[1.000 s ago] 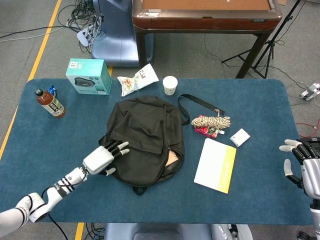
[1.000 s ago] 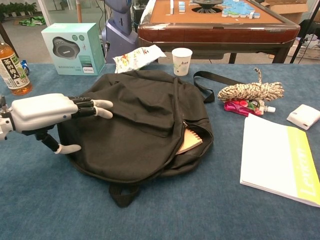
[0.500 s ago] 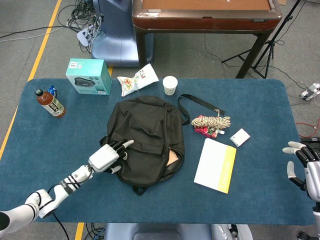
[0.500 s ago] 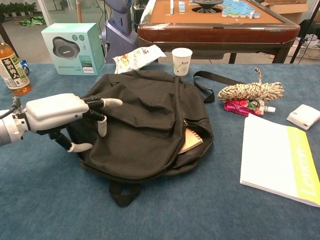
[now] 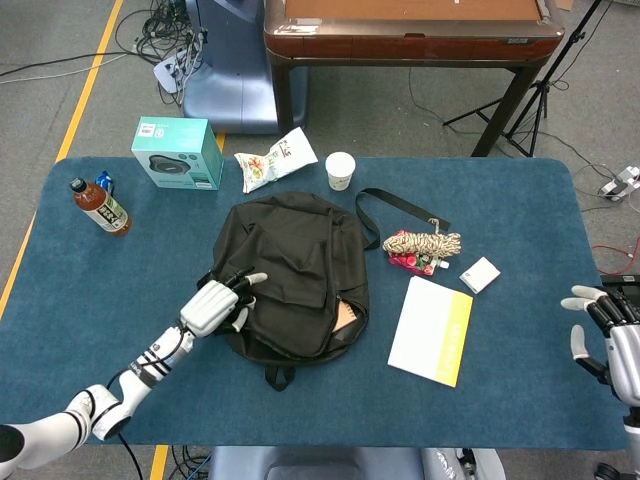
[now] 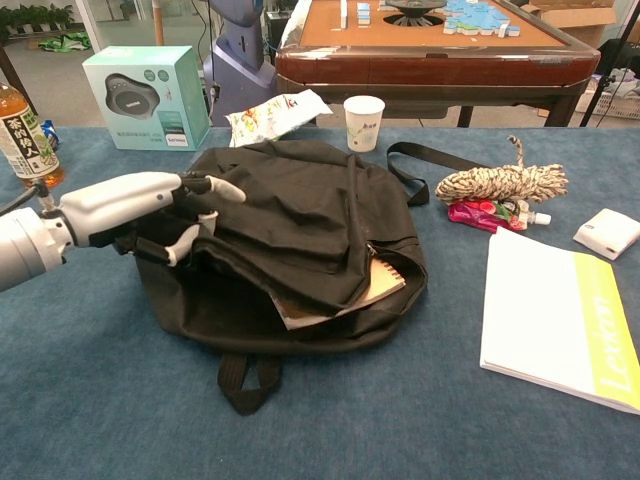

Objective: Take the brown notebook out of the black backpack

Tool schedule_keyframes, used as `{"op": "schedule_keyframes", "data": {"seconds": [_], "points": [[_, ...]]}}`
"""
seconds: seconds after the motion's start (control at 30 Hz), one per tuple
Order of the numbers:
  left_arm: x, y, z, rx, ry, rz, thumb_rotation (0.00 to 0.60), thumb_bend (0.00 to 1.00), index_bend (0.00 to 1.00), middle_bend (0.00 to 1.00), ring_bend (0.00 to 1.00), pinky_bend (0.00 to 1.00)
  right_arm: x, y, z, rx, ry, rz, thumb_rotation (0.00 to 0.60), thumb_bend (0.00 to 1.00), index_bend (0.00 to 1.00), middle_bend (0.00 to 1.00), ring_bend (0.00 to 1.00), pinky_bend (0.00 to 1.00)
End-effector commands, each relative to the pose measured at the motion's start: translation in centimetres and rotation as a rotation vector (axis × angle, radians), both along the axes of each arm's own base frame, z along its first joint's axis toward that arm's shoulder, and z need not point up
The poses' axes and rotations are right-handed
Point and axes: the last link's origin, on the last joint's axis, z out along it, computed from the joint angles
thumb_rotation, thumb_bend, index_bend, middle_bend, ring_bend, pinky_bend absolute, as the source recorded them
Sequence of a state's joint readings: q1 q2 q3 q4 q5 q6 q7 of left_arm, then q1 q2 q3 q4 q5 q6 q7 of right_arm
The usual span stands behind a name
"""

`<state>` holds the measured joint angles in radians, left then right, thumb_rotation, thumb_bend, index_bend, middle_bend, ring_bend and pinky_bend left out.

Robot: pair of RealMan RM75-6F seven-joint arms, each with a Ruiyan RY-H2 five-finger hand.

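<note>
Lifted by the left hand (image 6: 150,205), whose fingers grip its fabric, the one backpack (image 6: 290,250) gapes wider. One brown notebook (image 6: 385,280) pokes rightward from its opening. Right hand (image 5: 610,330) stays open, fingers spread.

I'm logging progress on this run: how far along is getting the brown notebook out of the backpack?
Early stage. Done: the black backpack gapes open, with the brown notebook peeking out at the opening. In hand: the left hand grips the bag's fabric at its left side, lifting the flap. Left: the notebook is untouched and inside; the right hand sits open at the table's far right edge, away from the bag.
</note>
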<state>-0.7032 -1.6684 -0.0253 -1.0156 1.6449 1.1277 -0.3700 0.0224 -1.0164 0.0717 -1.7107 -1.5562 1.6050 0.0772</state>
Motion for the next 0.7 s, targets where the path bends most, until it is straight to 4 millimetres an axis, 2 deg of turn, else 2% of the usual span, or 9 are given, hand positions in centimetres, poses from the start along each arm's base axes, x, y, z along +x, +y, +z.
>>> {"op": "schedule_keyframes", "data": {"seconds": [0.03, 0.17, 0.43, 0.7], "points": [[1.5, 0.7, 0.5, -0.01, -0.094, 0.079, 0.6, 0.7, 0.81, 0.2, 0.09, 0.05, 0.4, 0.0, -0.5, 0.036, -0.005, 0.018, 0.6, 0.58, 0.37, 0.27, 0.18, 0.35], [3.5, 2.0, 1.0, -0.009, -0.155, 0.145, 0.6, 0.71, 0.82, 0.22, 0.09, 0.05, 1.3, -0.2, -1.7, 0.115, -0.005, 0.06, 0.6, 0.59, 0.37, 0.27, 0.18, 0.35], [7.2, 5.5, 1.0, -0.018, -0.167, 0.269, 0.6, 0.71, 0.82, 0.22, 0.09, 0.05, 4.0, -1.5, -4.8, 0.305, -0.03, 0.176, 0.6, 0.59, 0.37, 0.27, 0.18, 0.35], [9.4, 8.3, 0.7, 0.029, -0.133, 0.348, 0.6, 0.71, 0.82, 0.22, 0.09, 0.05, 6.9, -3.3, -8.7, 0.496, -0.04, 0.299, 0.6, 0.59, 0.37, 0.27, 0.18, 0.35]]}}
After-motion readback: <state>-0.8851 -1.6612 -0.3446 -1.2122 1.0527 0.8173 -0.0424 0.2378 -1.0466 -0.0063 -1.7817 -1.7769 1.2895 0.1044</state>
